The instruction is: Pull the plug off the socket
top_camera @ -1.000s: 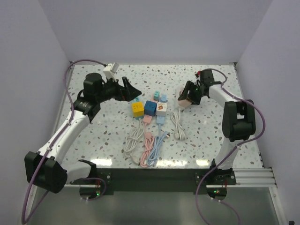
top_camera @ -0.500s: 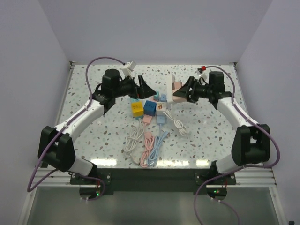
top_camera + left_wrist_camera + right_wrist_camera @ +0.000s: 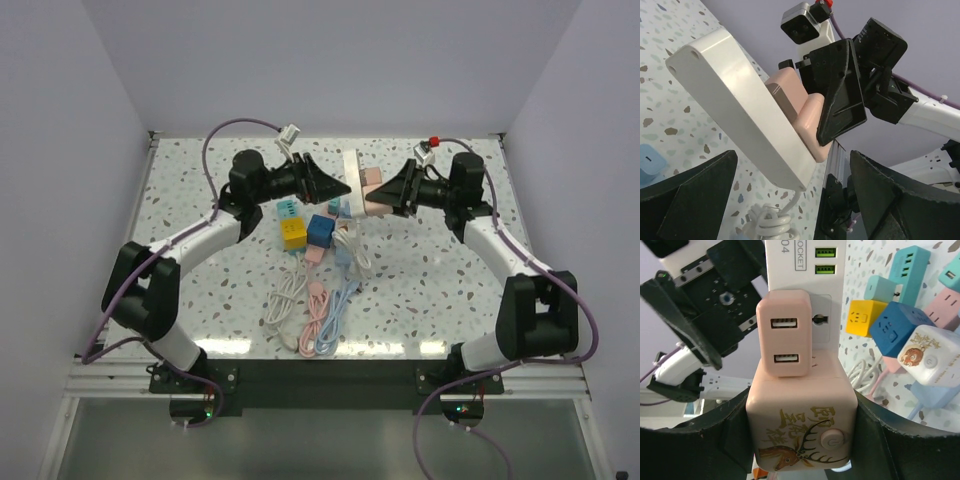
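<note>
Tabletop (image 3: 440, 290), speckled like terrazzo, spans the booth, and both arms reach in over it to meet near the far middle. The left arm (image 3: 200, 235) comes in from the left and the right arm (image 3: 495, 240) from the right.

Between them a white power strip (image 3: 352, 168) is held up off the surface, tilted on edge. Its white cable (image 3: 352, 250) hangs down to the table. Plugged into the strip's face is the pink cube plug (image 3: 801, 427), which has a gold deer print and a round button. The right gripper (image 3: 392, 192) is closed partway on this plug, with one black finger pressed on each side. Through the plug it carries the strip. A smaller pink USB charger (image 3: 783, 340) sits in the strip just above the cube, touching it.

The left gripper (image 3: 338, 187) has its jaws spread as wide as they go and holds nothing. In its wrist view the strip lies in the gap between the fingers (image 3: 690, 195). I cannot tell whether either finger touches it.

Below, on the table, a cluster of cube sockets stands close together: yellow cube (image 3: 293, 233), blue cube (image 3: 320, 230), teal cube (image 3: 288, 208) and a white cartoon cube (image 3: 922, 355). Nearer the arm bases lie three coiled cords side by side: white cord (image 3: 287, 297), pink cord (image 3: 316, 312) and light blue cord (image 3: 337, 315).
</note>
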Available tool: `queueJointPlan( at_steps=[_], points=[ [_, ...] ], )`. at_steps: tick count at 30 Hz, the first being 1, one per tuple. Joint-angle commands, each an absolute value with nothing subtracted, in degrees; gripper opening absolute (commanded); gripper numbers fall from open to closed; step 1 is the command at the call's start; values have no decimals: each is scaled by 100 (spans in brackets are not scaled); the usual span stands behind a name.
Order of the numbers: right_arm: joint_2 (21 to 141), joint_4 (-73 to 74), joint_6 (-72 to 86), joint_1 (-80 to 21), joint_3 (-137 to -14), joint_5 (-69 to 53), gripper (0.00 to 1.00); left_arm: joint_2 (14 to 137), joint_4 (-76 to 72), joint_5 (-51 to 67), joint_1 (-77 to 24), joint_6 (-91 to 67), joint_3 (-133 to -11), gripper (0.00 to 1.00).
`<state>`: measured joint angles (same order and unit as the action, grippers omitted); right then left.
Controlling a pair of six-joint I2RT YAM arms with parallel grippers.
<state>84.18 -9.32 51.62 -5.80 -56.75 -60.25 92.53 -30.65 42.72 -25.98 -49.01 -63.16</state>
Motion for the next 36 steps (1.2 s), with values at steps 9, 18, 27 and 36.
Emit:
queueJointPlan(
  at_steps=[9,18,27,36],
  points=[
    [8007,-1924,5765,-809,-5766,-6759,0,10089,-4973,4535,-2979,-5739,-6609,100],
    [8139,-1995,5854,-853,-5827,-6768,0,10274,-6134,4570,-3103,-6486,-6293,66],
    [8042,-1153,5221,-853,-5818,-6724,0,10283,-6662,4482,-3006,-6864,-5994,21],
    [8235,-44,4351,-467,-6222,-6531,0,10047,-6759,4745,-1998,-7014,-5468,0]
  ],
)
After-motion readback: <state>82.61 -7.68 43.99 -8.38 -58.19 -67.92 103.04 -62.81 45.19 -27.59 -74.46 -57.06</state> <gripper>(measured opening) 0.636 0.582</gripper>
